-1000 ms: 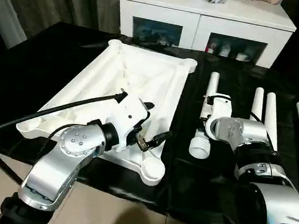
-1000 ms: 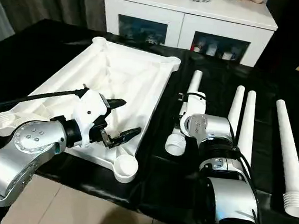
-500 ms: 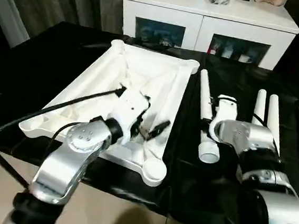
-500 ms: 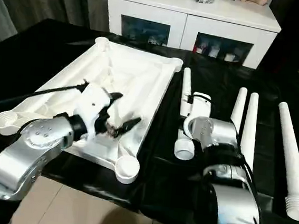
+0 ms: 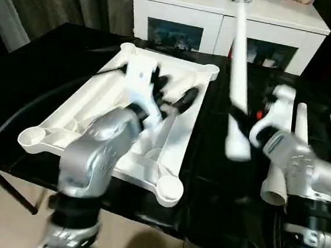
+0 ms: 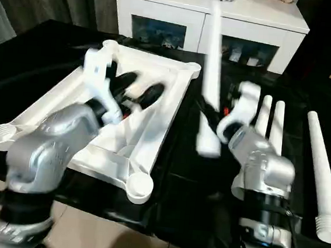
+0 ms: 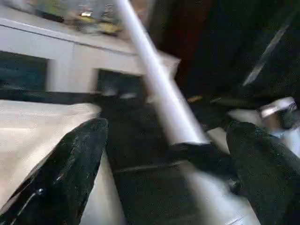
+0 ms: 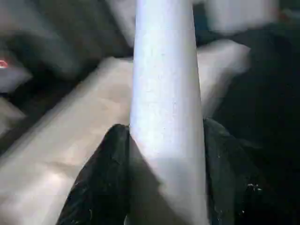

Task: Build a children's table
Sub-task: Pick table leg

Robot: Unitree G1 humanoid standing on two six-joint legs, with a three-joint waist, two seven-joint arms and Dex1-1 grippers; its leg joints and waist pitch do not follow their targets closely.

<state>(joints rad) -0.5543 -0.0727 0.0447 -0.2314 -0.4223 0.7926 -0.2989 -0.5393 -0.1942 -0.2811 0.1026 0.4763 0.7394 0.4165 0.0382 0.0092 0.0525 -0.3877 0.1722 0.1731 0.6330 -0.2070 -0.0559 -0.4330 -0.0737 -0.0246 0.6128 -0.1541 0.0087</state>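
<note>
A black-covered bench (image 5: 52, 84) fills the foreground, with a white cabinet (image 5: 181, 20) behind it; the upturned tabletop (image 5: 101, 123) lies on the robot's left half, its near corner socket (image 5: 169, 188) close to the bench edge; the left gripper (image 5: 171, 95) hovers above the tabletop, fingers spread and empty; the right gripper (image 8: 159, 154) is clamped around a leg (image 5: 238, 78), lifted steeply off the bench beside the tabletop's right rim; three more legs (image 6: 319, 168) lie to the right, partly hidden by the right arm; both grippers are motion-blurred.

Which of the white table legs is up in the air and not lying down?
The leg clamped in the right gripper. It stands nearly upright beside the tabletop, while the other legs lie flat on the black cover.
</note>
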